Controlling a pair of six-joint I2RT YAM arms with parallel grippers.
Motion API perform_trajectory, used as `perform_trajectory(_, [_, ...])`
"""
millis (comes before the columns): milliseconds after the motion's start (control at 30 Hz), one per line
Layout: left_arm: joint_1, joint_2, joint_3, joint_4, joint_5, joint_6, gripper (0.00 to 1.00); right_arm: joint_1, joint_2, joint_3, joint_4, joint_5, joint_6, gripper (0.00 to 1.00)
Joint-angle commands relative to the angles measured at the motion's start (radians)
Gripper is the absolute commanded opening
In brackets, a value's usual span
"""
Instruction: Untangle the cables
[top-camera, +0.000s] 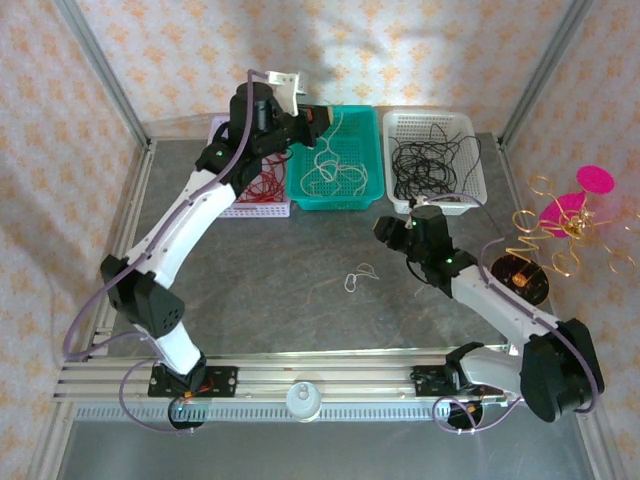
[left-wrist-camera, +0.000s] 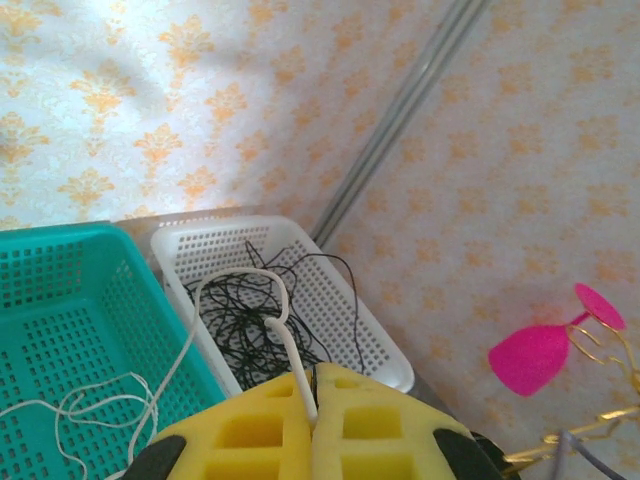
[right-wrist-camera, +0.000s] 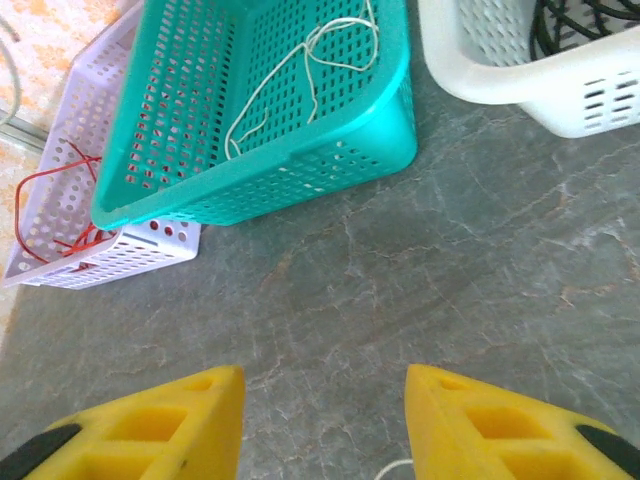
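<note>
With left tool (left-wrist-camera: 312, 400) clenched on a limp white cable (left-wrist-camera: 285, 345) over the teal basket (left-wrist-camera: 60, 300) and right tool (right-wrist-camera: 325, 420) agape above the surface (top-camera: 290, 245), treat the loose white strand (top-camera: 358, 277) there as featherlight and floppy; pinch at a loop.

The left arm (top-camera: 190, 215) stretches toward the table's far edge, its left gripper (left-wrist-camera: 312, 390) raised and pinched tight on a white cable (left-wrist-camera: 288, 350). The right arm (top-camera: 490, 295) is bent at the elbow, and its right gripper (right-wrist-camera: 325, 390) tilts down over the table's middle with jaws parted.
</note>
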Motion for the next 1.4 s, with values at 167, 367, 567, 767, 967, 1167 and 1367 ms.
perform_trajectory(167, [0.033, 0.127, 0.146, 0.08, 0.0, 0.052, 0.0, -0.005, -0.077, -0.021, -0.068, 0.054, -0.004, 0.49])
perform_trajectory(367, [0.038, 0.187, 0.189, 0.111, 0.023, 0.048, 0.0, -0.005, -0.085, 0.0, -0.064, 0.028, -0.014, 0.5])
perform_trajectory(567, [0.044, 0.255, 0.223, 0.122, 0.029, 0.04, 0.0, -0.007, -0.052, 0.058, -0.068, 0.032, 0.008, 0.5])
perform_trajectory(767, [0.053, 0.341, 0.218, 0.168, -0.037, 0.037, 0.0, -0.009, -0.001, 0.103, -0.154, 0.063, 0.02, 0.51])
perform_trajectory(967, [0.054, 0.468, 0.22, 0.191, -0.118, 0.022, 0.0, -0.018, 0.088, 0.129, -0.271, 0.039, -0.006, 0.51])
perform_trajectory(1167, [0.053, 0.553, 0.188, 0.17, -0.15, -0.025, 0.08, 0.002, 0.173, 0.11, -0.269, -0.07, -0.056, 0.51])
perform_trajectory(1367, [0.055, 0.509, 0.109, 0.098, -0.194, -0.009, 0.37, 0.023, 0.252, 0.121, -0.338, -0.023, -0.059, 0.51])
